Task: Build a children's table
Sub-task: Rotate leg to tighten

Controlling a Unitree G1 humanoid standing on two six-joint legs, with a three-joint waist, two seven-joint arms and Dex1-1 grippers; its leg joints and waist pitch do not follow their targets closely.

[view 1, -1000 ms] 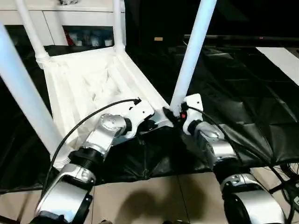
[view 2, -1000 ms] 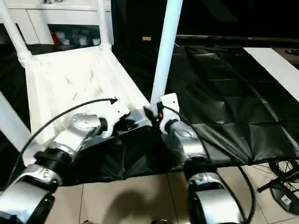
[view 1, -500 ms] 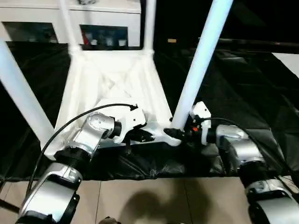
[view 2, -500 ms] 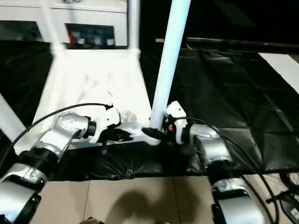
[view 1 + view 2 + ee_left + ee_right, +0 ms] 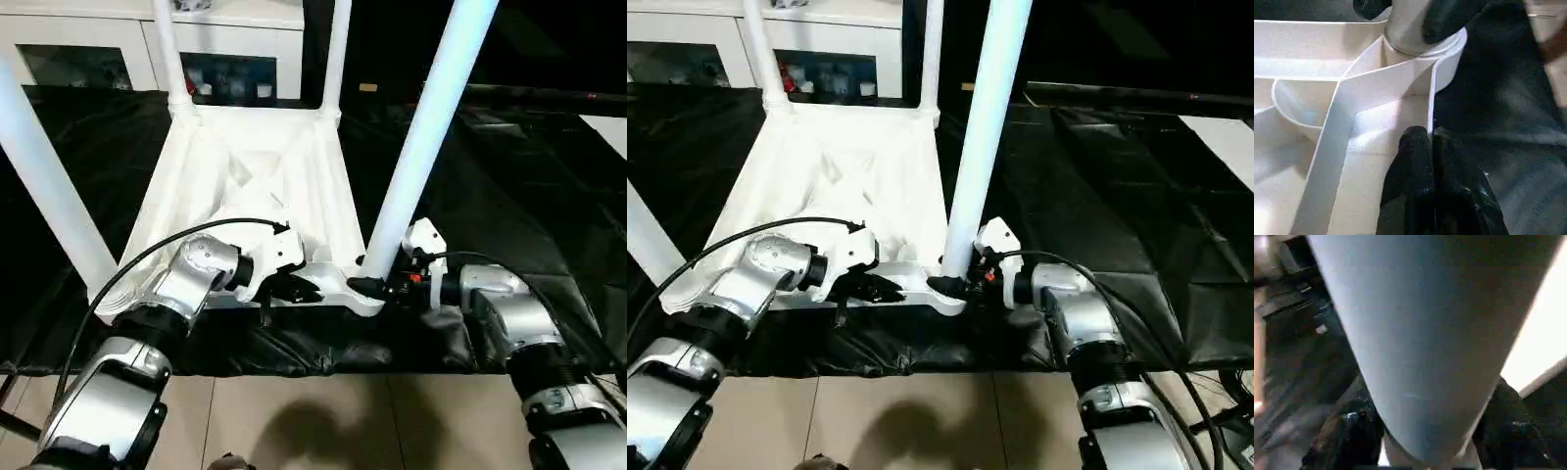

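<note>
The upturned table (image 5: 250,186) is made of white plastic, smooth and faintly glossy, with moulded ribs across its underside. Its legs (image 5: 426,127) are finished in the same smooth white plastic. The work table is covered by a black sheet (image 5: 509,176), creased and slightly shiny like plastic film. Beige glazed tiles (image 5: 323,421) are seen nearer. The forearms (image 5: 500,308) are cased in brushed silver metal, and the fingers (image 5: 1418,181) are coated in matt black rubber.

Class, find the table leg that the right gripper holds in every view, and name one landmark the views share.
Left eye: leg rises right of centre.
Right eye: leg at centre.
Left wrist: its base in the corner socket.
Right wrist: leg up close.
Shared landmark: that corner socket.
</note>
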